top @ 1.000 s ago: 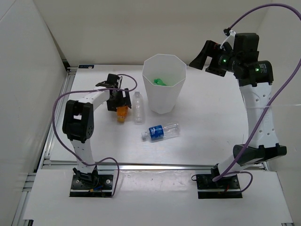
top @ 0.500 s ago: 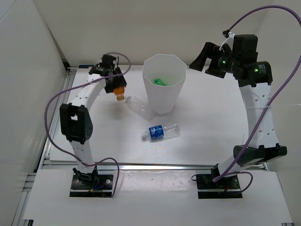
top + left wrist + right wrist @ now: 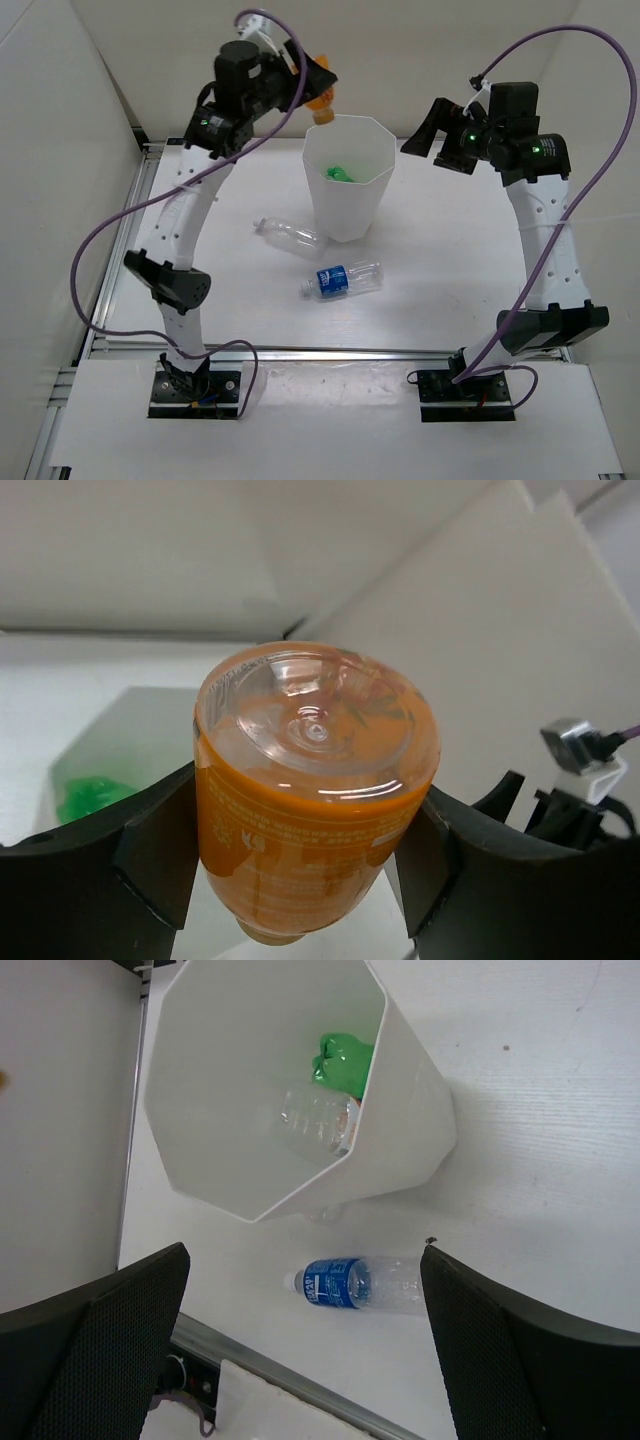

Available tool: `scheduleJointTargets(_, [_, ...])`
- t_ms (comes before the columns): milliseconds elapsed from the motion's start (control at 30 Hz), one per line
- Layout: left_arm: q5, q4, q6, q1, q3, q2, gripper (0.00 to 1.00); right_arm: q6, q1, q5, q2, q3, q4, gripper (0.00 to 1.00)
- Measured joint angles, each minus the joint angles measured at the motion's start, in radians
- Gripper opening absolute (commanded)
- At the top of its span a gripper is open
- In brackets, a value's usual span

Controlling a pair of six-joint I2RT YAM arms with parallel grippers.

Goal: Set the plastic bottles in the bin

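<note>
My left gripper (image 3: 318, 88) is shut on the orange bottle (image 3: 322, 100), held high over the far rim of the white bin (image 3: 350, 215). In the left wrist view the orange bottle (image 3: 315, 780) fills the gap between both fingers, base toward the camera. Inside the bin (image 3: 250, 1090) lie a green bottle (image 3: 345, 1060) and a clear bottle (image 3: 320, 1120). A blue-labelled bottle (image 3: 343, 279) lies on the table in front of the bin. A plain clear bottle (image 3: 287, 235) lies to the bin's left. My right gripper (image 3: 422, 128) hovers open, right of the bin.
A metal rail (image 3: 330, 352) runs along the table's near edge, and white walls close in the left side and the back. The right wrist view looks down on the blue-labelled bottle (image 3: 360, 1282) between its open fingers (image 3: 100, 1350).
The left gripper shut on the orange bottle on the table and lifted it up over the bin's far rim. The plain clear bottle swung round toward the bin. The right arm barely shifted.
</note>
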Motion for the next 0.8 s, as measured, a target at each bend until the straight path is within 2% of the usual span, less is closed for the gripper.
scheduleJointTargets(33, [0.026,0.001,0.001,-0.018,0.010,0.031,0.78,0.002,0.000,-0.002,-0.003,-0.012,0.000,1.00])
scheduleJointTargets(67, [0.047,0.001,0.004,-0.032,0.018,0.065,0.99,0.005,-0.002,-0.003,-0.005,-0.022,0.000,1.00])
scheduleJointTargets(233, [0.107,-0.023,0.020,-0.080,0.018,0.228,1.00,0.009,-0.011,-0.010,-0.019,-0.047,0.007,1.00])
scheduleJointTargets(367, [0.010,-0.072,0.048,-0.084,-0.069,0.201,1.00,0.009,-0.018,-0.011,-0.036,-0.055,0.018,1.00])
scheduleJointTargets(467, [-0.112,-0.068,0.034,-0.035,-0.200,0.056,1.00,0.009,-0.020,-0.010,-0.059,-0.074,0.023,1.00])
scheduleJointTargets(600, [-0.241,-0.031,-0.050,0.140,-0.475,-0.270,1.00,0.010,-0.025,-0.011,-0.083,-0.116,0.030,1.00])
scheduleJointTargets(700, [-0.238,0.011,-0.143,0.286,-0.679,-0.468,1.00,0.014,-0.030,-0.014,-0.086,-0.135,0.039,1.00])
scheduleJointTargets(800, [-0.160,0.013,-0.268,0.353,-0.905,-0.590,1.00,0.018,-0.032,-0.018,-0.086,-0.149,0.051,1.00])
